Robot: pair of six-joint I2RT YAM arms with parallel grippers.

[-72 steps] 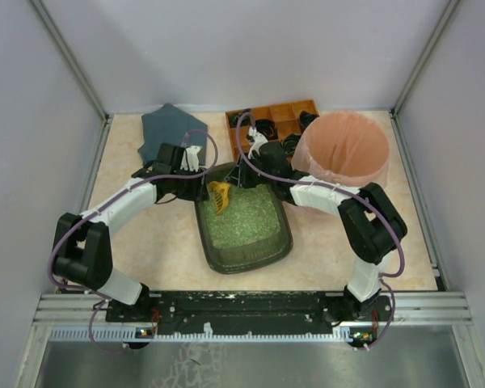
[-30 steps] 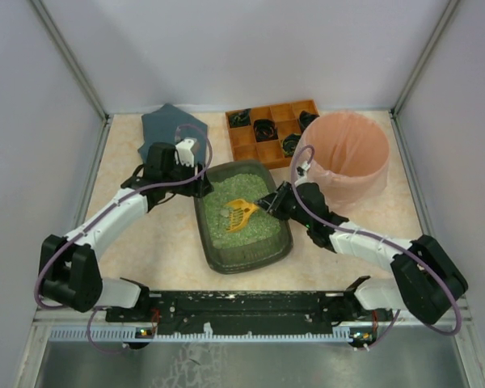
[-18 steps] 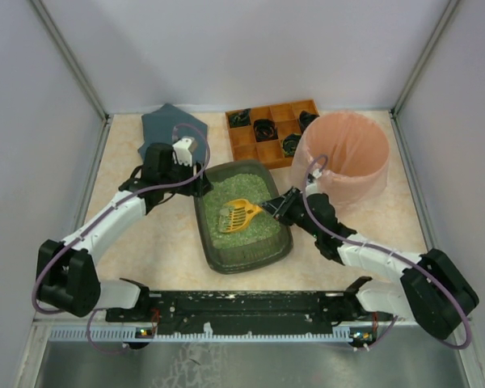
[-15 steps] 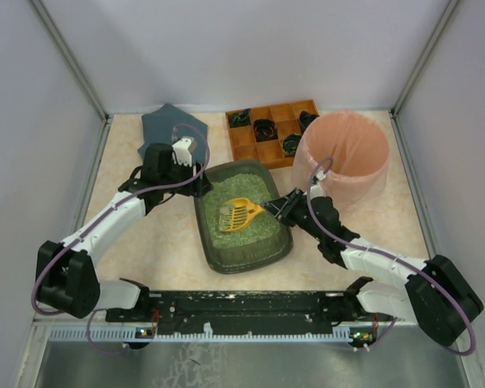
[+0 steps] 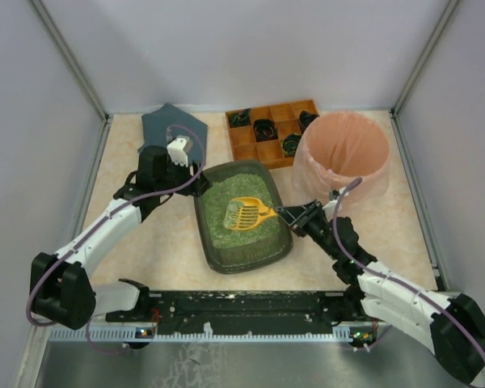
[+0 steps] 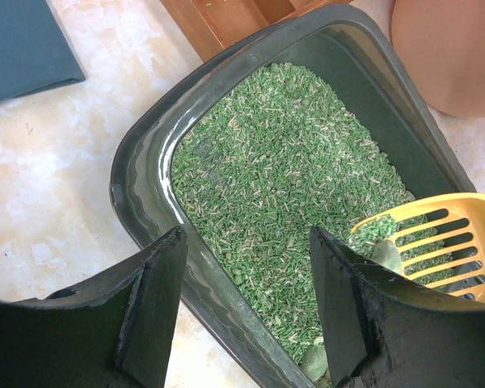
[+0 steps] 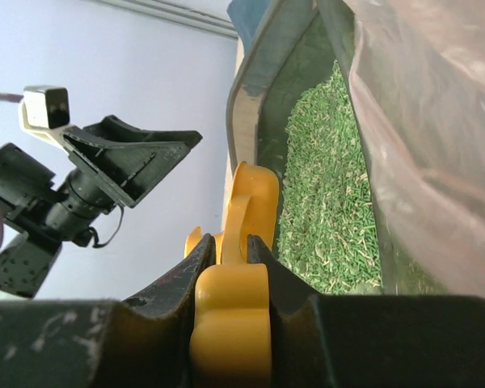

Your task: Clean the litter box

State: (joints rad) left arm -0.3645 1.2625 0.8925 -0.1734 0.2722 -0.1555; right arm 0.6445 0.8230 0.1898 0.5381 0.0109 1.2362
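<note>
The litter box (image 5: 218, 259) is a dark grey-green tray of green pellets at the table's middle; it also shows in the left wrist view (image 6: 145, 174) and the right wrist view (image 7: 246, 97). My right gripper (image 5: 291, 216) is shut on the handle of a yellow slotted scoop (image 5: 246, 212), which is held above the litter with pellets and a grey clump (image 6: 385, 252) in it. The scoop's handle (image 7: 230, 315) sits between the right fingers. My left gripper (image 6: 246, 291) is open, its jaws astride the box's left rim near the far left corner (image 5: 200, 184).
A round pink bag-lined bin (image 5: 343, 153) stands right of the box, close to the right arm. An orange-brown wooden compartment tray (image 5: 271, 129) with dark items lies behind the box. A dark blue-grey mat (image 5: 166, 125) lies at the back left.
The right arm has drawn back toward the near right and lifted the scoop off the litter, now loaded. The left gripper stays at the box's far left corner.
</note>
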